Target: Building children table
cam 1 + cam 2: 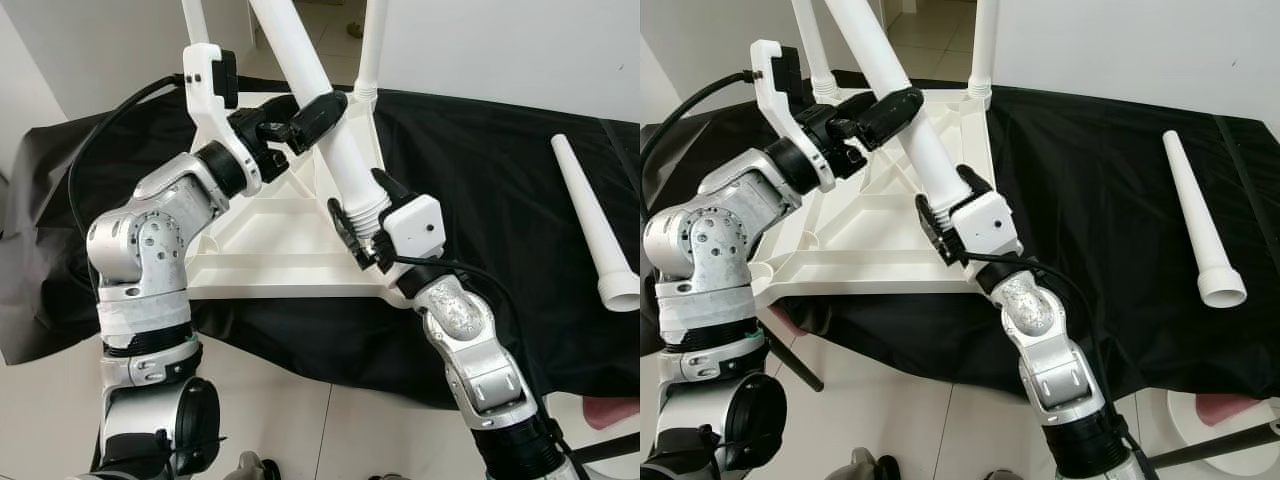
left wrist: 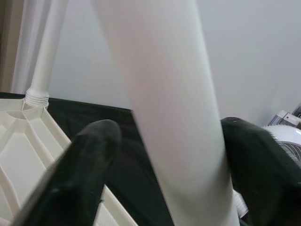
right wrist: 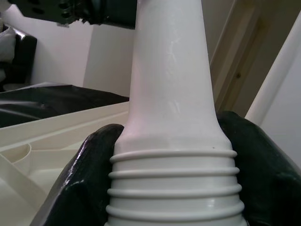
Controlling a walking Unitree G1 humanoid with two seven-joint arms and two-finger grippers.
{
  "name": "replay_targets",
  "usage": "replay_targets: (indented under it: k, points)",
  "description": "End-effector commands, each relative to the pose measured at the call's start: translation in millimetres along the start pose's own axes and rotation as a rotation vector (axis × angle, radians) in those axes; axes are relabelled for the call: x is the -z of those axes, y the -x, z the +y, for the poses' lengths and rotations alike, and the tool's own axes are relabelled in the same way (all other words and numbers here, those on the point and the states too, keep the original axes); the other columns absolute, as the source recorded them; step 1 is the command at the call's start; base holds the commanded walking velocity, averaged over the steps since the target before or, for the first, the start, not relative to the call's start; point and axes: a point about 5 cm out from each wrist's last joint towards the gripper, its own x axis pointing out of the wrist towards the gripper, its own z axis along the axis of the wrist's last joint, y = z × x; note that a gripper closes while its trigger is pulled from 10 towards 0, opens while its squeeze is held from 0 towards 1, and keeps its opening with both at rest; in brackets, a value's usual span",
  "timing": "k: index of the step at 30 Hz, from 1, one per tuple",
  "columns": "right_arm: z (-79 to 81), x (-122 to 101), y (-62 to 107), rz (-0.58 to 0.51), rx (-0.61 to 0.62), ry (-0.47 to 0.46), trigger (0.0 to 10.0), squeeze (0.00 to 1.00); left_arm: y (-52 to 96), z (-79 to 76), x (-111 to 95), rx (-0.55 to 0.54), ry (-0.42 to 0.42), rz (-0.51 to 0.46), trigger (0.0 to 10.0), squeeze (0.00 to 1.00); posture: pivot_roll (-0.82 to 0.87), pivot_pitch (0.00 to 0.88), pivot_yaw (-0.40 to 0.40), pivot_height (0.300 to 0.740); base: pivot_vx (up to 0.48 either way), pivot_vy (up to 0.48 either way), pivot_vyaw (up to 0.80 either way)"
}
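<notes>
Cloth (image 1: 480, 150): black, it covers the work surface across the middle of the frame.
Tabletop (image 1: 270, 235): white, upside down on the cloth, centre left; you see its ribs.
Legs done: two stand already in the far corners, at the top of the frame (image 1: 372, 45).
Held leg (image 1: 320, 100): tilted, from top centre down to the near right corner; its threaded end is in the air above the tabletop, I judge not yet screwed home.
Spare leg (image 1: 595, 225): lies loose at the right edge; you have it left to do.
Left gripper (image 1: 300, 125): open around the held leg, higher up.
Right gripper (image 1: 362, 225): closed around the leg's threaded end.
</notes>
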Motion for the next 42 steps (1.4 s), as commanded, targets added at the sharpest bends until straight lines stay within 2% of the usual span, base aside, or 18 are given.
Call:
replay_targets:
  k: [1,2,5,6,13,14,15,17,18,19,20,22,24,29,31,34,37,42]
  points:
    - [5.1,-0.5,2.1,-0.013,-0.022,0.008,10.0,0.00,-2.7,-2.9,-3.3,0.018,-0.005,0.004,2.3,0.00,-0.13,0.091,0.063,0.740,0.000,0.000,0.00]
    - [6.7,1.3,3.3,-0.006,-0.026,0.013,10.0,0.00,-2.8,-2.8,-3.3,0.018,-0.004,0.006,0.4,0.00,-0.13,0.091,0.063,0.740,0.000,0.000,0.00]
    - [6.7,1.3,3.3,-0.006,-0.026,0.013,10.0,0.00,-2.8,-2.8,-3.3,0.018,-0.004,0.006,0.4,0.00,-0.13,0.091,0.063,0.740,0.000,0.000,0.00]
    - [7.2,3.9,4.2,0.005,-0.023,0.016,10.0,0.00,-2.9,-3.1,-3.2,0.020,-0.005,0.008,0.0,0.00,-0.13,0.088,0.066,0.740,0.000,0.000,0.00]
    - [7.7,11.7,4.3,0.044,-0.027,0.041,10.0,0.00,-2.4,-6.7,-2.5,0.043,-0.025,0.007,0.0,0.00,-0.13,0.083,0.070,0.740,0.000,0.000,0.00]
    - [8.1,13.3,3.6,0.053,-0.029,0.049,10.0,0.72,-2.2,-7.7,-2.1,0.050,-0.031,0.009,0.0,0.00,-0.13,0.083,0.071,0.740,0.000,0.000,0.00]
    - [8.1,14.8,2.8,0.064,-0.029,0.051,10.0,1.00,-2.1,-8.2,-1.3,0.052,-0.045,0.015,0.0,0.00,-0.13,0.084,0.071,0.740,0.000,0.000,0.00]
    - [8.1,14.8,2.8,0.064,-0.029,0.051,10.0,1.00,-2.1,-8.2,-1.3,0.052,-0.045,0.015,0.0,0.00,-0.13,0.084,0.071,0.740,0.000,0.000,0.00]
    - [11.0,14.3,0.3,0.091,-0.069,-0.011,10.0,1.00,-2.7,-10.6,5.4,0.055,-0.168,0.062,0.0,0.00,-0.13,0.087,0.071,0.740,0.000,0.000,0.00]
    - [11.0,14.3,0.3,0.091,-0.069,-0.011,10.0,1.00,-2.7,-10.6,5.4,0.055,-0.168,0.062,0.0,0.00,-0.13,0.087,0.071,0.740,0.000,0.000,0.00]
    - [13.8,11.9,-0.9,0.107,-0.102,-0.067,10.0,0.00,-3.1,-13.6,11.6,0.069,-0.266,0.096,0.0,0.00,-0.13,0.090,0.071,0.740,0.000,0.000,0.00]
    - [13.8,11.9,-0.9,0.107,-0.102,-0.067,10.0,0.00,-3.1,-13.6,11.6,0.069,-0.266,0.096,0.0,0.00,-0.13,0.090,0.071,0.740,0.000,0.000,0.00]
    - [19.3,3.4,-2.7,0.110,-0.166,-0.162,10.0,0.00,-3.3,-19.7,22.3,0.110,-0.367,0.136,0.0,0.00,-0.13,0.092,0.071,0.740,0.000,0.000,0.00]
    - [16.9,-2.3,-8.7,0.112,-0.152,-0.223,10.0,0.00,-3.4,-28.7,27.6,0.184,-0.418,0.154,0.0,0.00,-0.13,0.099,0.071,0.740,0.000,0.000,0.00]
    - [12.4,-1.6,-17.1,0.124,-0.120,-0.201,10.0,0.00,-4.0,-37.7,27.6,0.251,-0.418,0.151,0.0,0.00,-0.14,0.103,0.070,0.740,0.000,0.000,0.00]
    - [11.3,-1.2,-19.6,0.125,-0.111,-0.195,10.0,0.00,-4.0,-40.5,27.7,0.273,-0.415,0.153,0.0,0.00,-0.14,0.103,0.070,0.740,0.000,0.000,0.00]
    - [3.9,6.7,-28.6,0.170,-0.022,-0.169,10.0,0.00,-3.6,-46.7,25.1,0.309,-0.420,0.134,0.0,0.00,-0.13,0.106,0.069,0.740,0.000,0.000,0.00]
    - [2.3,3.7,-35.6,0.168,-0.014,-0.207,10.0,0.00,0.1,-50.3,29.3,0.346,-0.461,0.148,0.0,0.00,-0.13,0.108,0.069,0.740,0.000,0.000,0.00]
